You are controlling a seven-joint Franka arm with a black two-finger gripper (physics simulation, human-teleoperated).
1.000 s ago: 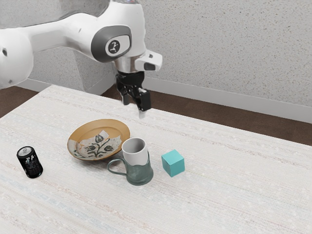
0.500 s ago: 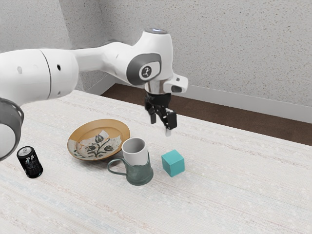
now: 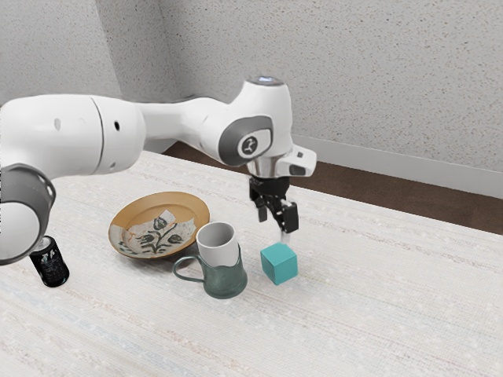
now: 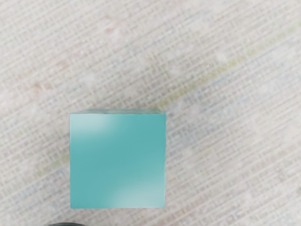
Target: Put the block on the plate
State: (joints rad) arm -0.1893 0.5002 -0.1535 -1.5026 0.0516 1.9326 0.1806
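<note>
The end effector (image 3: pixel 277 223) is open, positioned above the teal block (image 3: pixel 279 264). The block rests on the desk (image 3: pixel 377 306), off the plate (image 3: pixel 196 206). The green-and-white mug (image 3: pixel 225 276) stands upright between block and plate. A black can (image 3: pixel 52 265) stands at the exterior view's left.

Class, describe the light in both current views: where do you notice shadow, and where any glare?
Exterior view: soft, fairly even light, with a faint shadow under the plate. Wrist view: pale sheen on the block, in two patches near diagonally opposite corners of its top.
</note>
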